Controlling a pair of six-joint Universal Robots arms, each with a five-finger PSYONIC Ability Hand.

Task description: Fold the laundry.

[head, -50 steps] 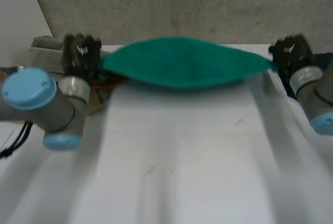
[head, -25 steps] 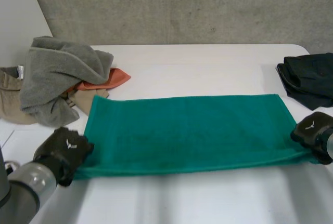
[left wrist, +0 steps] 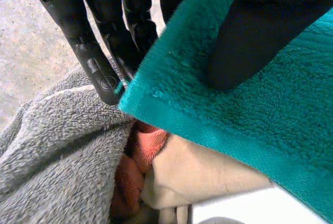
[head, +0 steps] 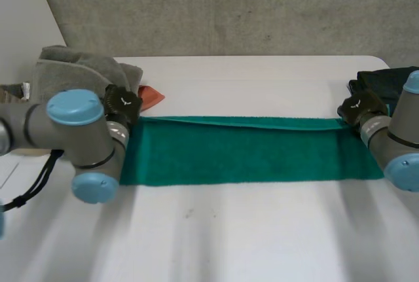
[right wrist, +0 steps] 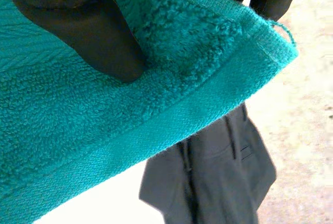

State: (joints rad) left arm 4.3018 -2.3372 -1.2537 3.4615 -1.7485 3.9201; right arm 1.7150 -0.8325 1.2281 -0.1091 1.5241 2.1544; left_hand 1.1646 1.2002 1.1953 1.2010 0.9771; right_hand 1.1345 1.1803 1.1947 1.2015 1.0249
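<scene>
A green towel [head: 249, 154] lies flat across the middle of a white table [head: 229, 236], stretched sideways as a long band. Its far long edge looks doubled, which suggests a lengthwise fold with the upper layer brought to that edge. The left hand [head: 122, 104] is at the towel's far left corner and the right hand [head: 359, 108] at its far right corner. The wrist views show each pinching its corner between thumb and fingers, held a little off the table. Just past the left corner sits a heap: a grey towel [head: 72, 66], an orange cloth [head: 152, 93] and a beige cloth [left wrist: 208, 172]. A black garment [head: 386, 79] lies beside the right corner. The step in hand looks like finishing the first, lengthwise fold. Next, both hands would likely need to lay the corners square on the layer below, let go, then fold the band across.
</scene>
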